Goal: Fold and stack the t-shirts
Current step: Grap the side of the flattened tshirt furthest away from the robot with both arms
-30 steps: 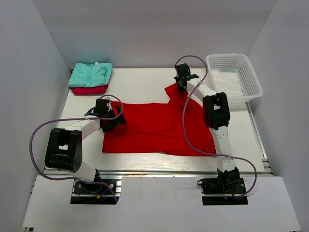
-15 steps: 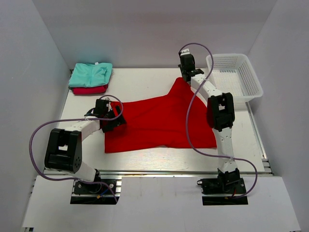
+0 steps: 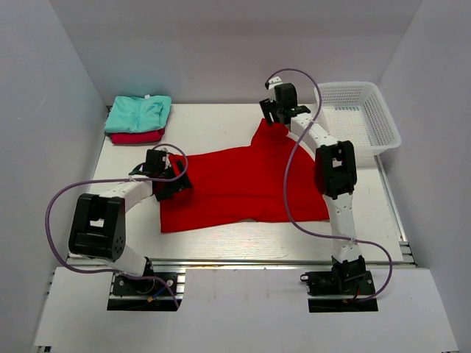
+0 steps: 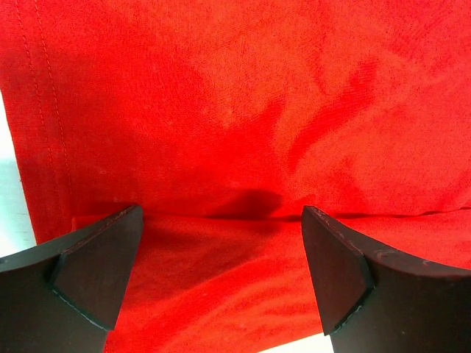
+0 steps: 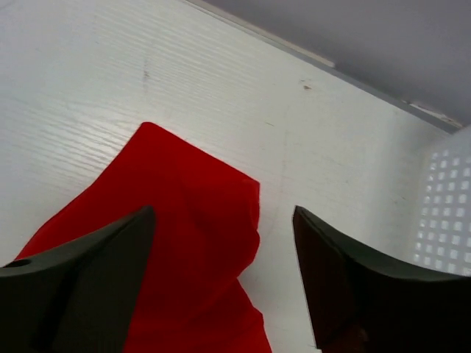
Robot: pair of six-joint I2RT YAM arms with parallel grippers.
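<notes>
Hiding red shirt (image 3: 243, 187) left edge: left pincer (image 3: 176, 185).

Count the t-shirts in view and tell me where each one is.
3. The red t-shirt lies spread on the table; the mint t-shirt sits folded at its far left corner, atop the crimson t-shirt. Others may hide beneath.

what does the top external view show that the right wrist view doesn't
Only top external: the mint t-shirt stacked on the crimson-pink t-shirt at the far left, and the left gripper at the red t-shirt's left edge. Only right wrist: the right gripper's fingers spread wide over a red corner. Both: red t-shirt, basket, table.
</notes>
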